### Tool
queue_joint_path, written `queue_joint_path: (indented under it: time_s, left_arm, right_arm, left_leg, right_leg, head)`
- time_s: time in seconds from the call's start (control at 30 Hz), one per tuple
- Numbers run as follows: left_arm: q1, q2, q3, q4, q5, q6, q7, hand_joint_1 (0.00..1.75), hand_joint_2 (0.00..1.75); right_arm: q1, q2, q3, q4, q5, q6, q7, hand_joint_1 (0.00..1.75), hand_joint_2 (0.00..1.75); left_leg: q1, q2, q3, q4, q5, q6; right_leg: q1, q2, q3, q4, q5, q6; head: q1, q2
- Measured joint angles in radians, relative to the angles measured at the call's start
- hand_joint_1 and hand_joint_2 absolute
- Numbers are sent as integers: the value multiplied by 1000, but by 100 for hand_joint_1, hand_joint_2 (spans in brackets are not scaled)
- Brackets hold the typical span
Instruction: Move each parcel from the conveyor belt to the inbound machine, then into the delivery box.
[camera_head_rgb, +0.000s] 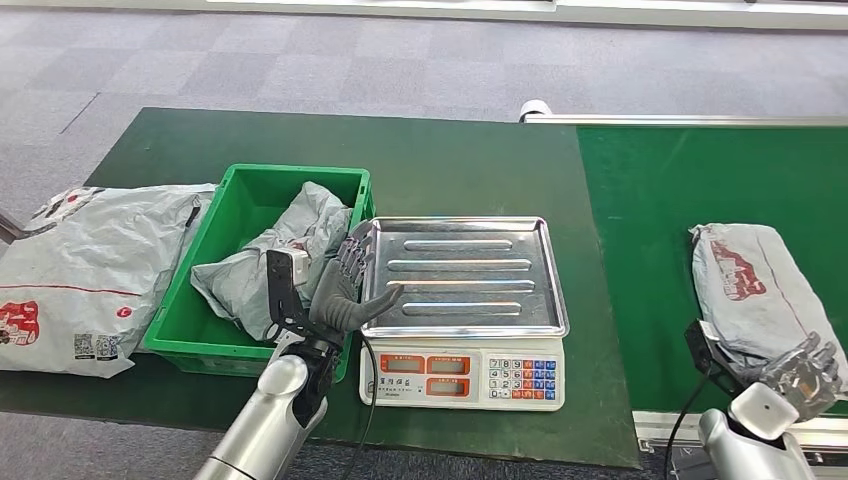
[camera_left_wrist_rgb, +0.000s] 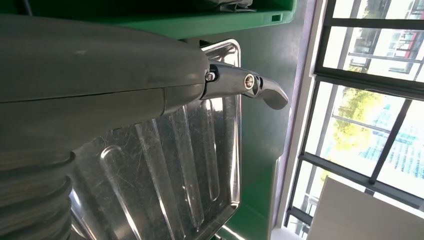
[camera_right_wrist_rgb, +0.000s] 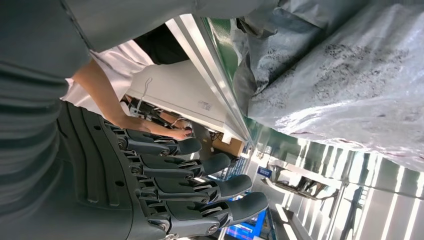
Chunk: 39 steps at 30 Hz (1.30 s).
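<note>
A grey parcel (camera_head_rgb: 755, 285) with red print lies on the green conveyor belt (camera_head_rgb: 660, 190) at the right. My right hand (camera_head_rgb: 805, 370) hovers at its near end with straight, spread fingers (camera_right_wrist_rgb: 200, 175) that hold nothing; the parcel (camera_right_wrist_rgb: 350, 75) lies just beside them. The scale (camera_head_rgb: 460, 375) carries a bare steel tray (camera_head_rgb: 465, 275). My left hand (camera_head_rgb: 350, 285) is open over the tray's left edge, next to the green box (camera_head_rgb: 250, 185); its thumb (camera_left_wrist_rgb: 265, 92) sticks out above the tray (camera_left_wrist_rgb: 175, 165). A crumpled grey parcel (camera_head_rgb: 275, 260) lies inside the box.
A large grey parcel (camera_head_rgb: 90, 275) lies on the dark green table (camera_head_rgb: 450, 160) left of the box. A roller (camera_head_rgb: 535, 108) marks the belt's far left corner. A person's arm (camera_right_wrist_rgb: 100, 85) shows beyond the belt in the right wrist view.
</note>
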Motion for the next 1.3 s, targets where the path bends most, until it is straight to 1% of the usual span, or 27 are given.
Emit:
queue_joint_path:
  time_s: [0.27,0.33,0.47,0.63,0.8,0.97,1.3]
  left_arm:
    - [0,-1,4,0,-1,-5,0,0,175]
    - [0,-2,4,0,-2,-7,0,0,175]
    - [0,-3,5,1,-3,-13,0,0,175]
    - [0,-4,9,1,-3,-14,0,0,175]
    - [0,-5,10,1,-3,-18,1,0,175]
    - [-1,-7,11,2,-5,-21,3,0,175]
    - [-2,-8,11,4,-6,-24,3,0,175]
  right_arm:
    - [5,6,-34,-2,0,17,-16,0,175]
    - [4,8,-45,-2,-4,26,-36,0,175]
    - [-4,16,-85,-2,-12,46,-111,0,175]
    - [-21,27,-118,-2,-14,49,-135,0,175]
    - [-34,37,-153,3,-29,62,-179,0,175]
    - [-39,41,-178,12,-28,67,-195,0,175]
    - [-39,42,-209,24,-26,68,-196,0,175]
  left_leg:
    - [0,0,0,0,0,0]
    - [0,0,0,0,0,0]
    - [0,0,0,0,0,0]
    - [0,0,0,0,0,0]
    - [0,0,0,0,0,0]
    - [0,0,0,0,0,0]
    - [0,0,0,0,0,0]
  right_leg:
    - [0,0,0,0,0,0]
    - [0,0,0,0,0,0]
    - [0,0,0,0,0,0]
    - [0,0,0,0,0,0]
    - [0,0,0,0,0,0]
    - [0,0,0,0,0,0]
    - [0,0,0,0,0,0]
  head:
    - [0,0]
    - [0,0]
    - [0,0]
    - [0,0]
    - [0,0]
    - [0,0]
    - [0,0]
